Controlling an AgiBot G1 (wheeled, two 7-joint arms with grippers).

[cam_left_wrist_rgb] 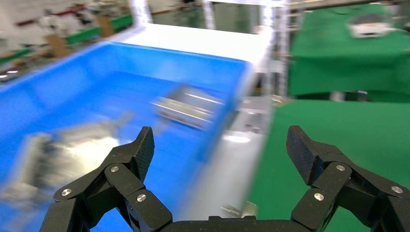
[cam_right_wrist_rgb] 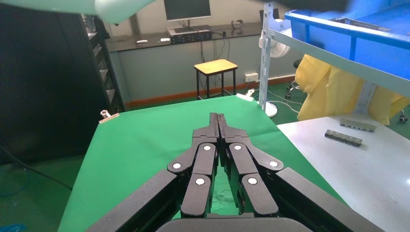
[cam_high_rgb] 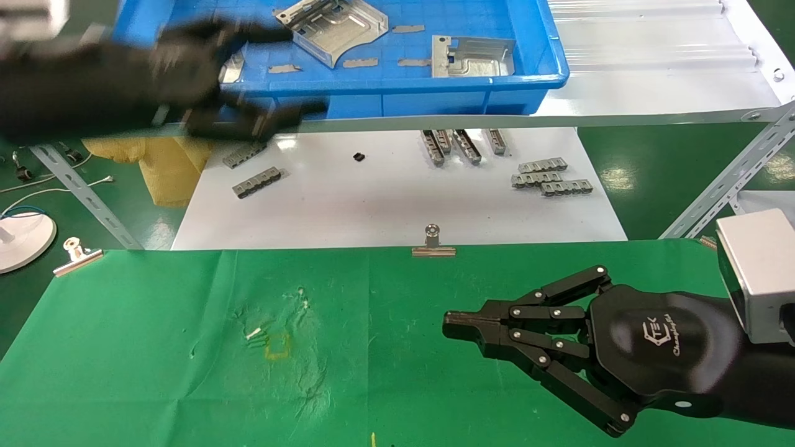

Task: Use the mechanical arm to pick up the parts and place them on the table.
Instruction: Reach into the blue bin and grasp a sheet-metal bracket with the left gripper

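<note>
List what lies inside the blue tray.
The blue tray holds at least three silvery parts and thin grey strips. The left gripper hides its near-left corner.

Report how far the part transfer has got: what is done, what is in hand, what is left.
Done: nothing yet; no plate lies on the green table. In hand: the left tool is open and empty at the blue tray's front rim. Left: at least three metal parts sit in the tray. The right tool is shut and empty over the green table.
</note>
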